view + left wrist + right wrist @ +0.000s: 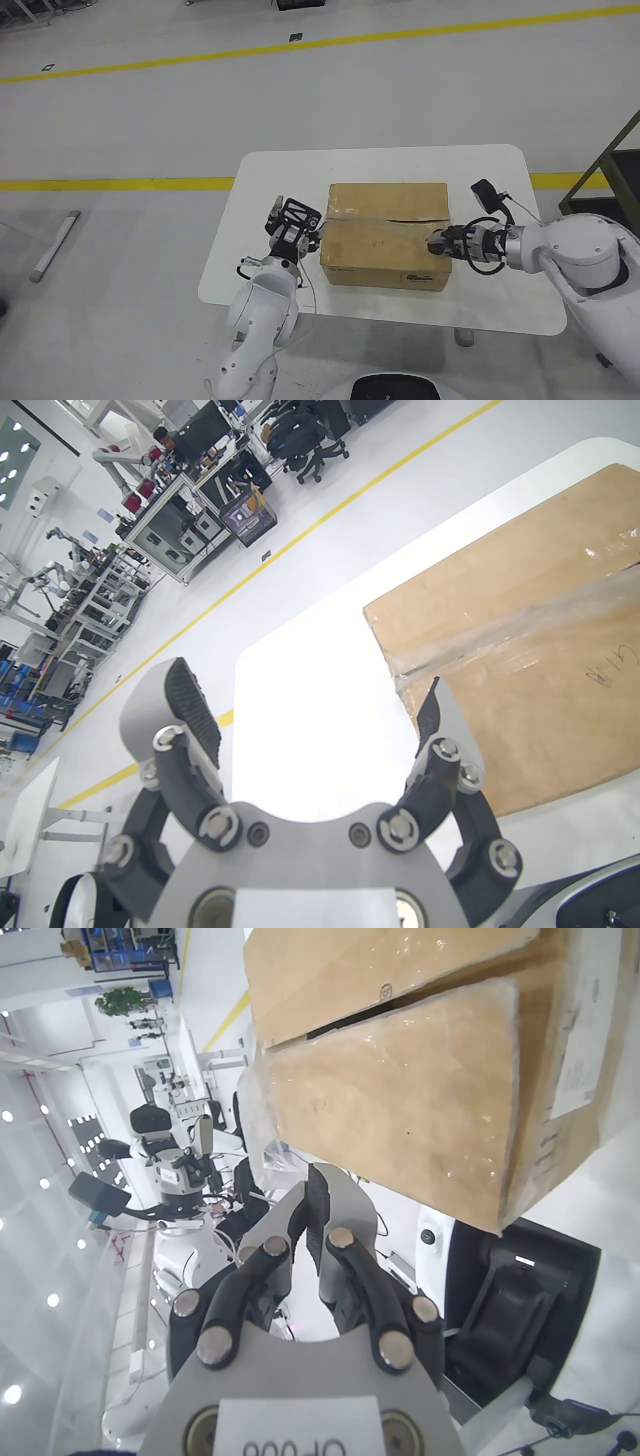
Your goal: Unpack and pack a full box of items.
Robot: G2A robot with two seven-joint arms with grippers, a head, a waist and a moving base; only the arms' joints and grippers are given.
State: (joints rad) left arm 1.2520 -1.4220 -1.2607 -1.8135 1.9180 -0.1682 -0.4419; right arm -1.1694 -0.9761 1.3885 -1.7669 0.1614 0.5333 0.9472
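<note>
A brown cardboard box (388,235) (525,680) (400,1078) sits in the middle of the white table (290,170), its top flaps joined by clear tape (500,625). Toward the right end the seam gapes a little. My left gripper (297,215) (305,680) is open just beside the box's left end, one finger (440,710) close to the taped corner. My right gripper (435,243) (310,1178) is at the box's right end by the seam, shut, with a peeled strip of clear tape (267,1148) running from the box edge to its fingertips.
Bare table surface lies behind the box and to its left (310,660). A dark metal rack (612,165) stands off the table's right side. A pale tube (55,245) lies on the floor at the left.
</note>
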